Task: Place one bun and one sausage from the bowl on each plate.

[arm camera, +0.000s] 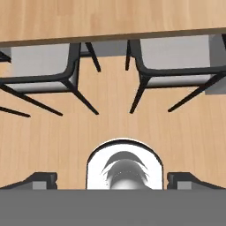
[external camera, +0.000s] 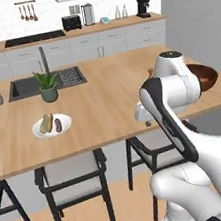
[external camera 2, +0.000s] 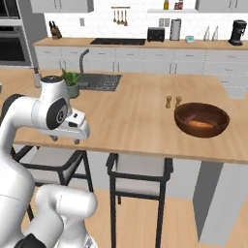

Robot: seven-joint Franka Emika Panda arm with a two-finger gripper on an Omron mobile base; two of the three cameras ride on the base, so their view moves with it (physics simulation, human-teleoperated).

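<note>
Short of the tabletop's (external camera: 106, 103) near edge, well left of the wooden bowl (external camera 2: 202, 119), the claw (external camera 2: 65, 139) hangs empty with its jaws spread wide, pointing down at the stools (arm camera: 39, 73). Far to the bowl's left, the white plate (external camera: 51, 126) already carries a bun (external camera: 46, 123) and a sausage (external camera: 58, 124), so that serving looks done. Next, I'd say, the arm must swing right to the bowl, where another bun (external camera 2: 200, 124) lies, for the other plate.
</note>
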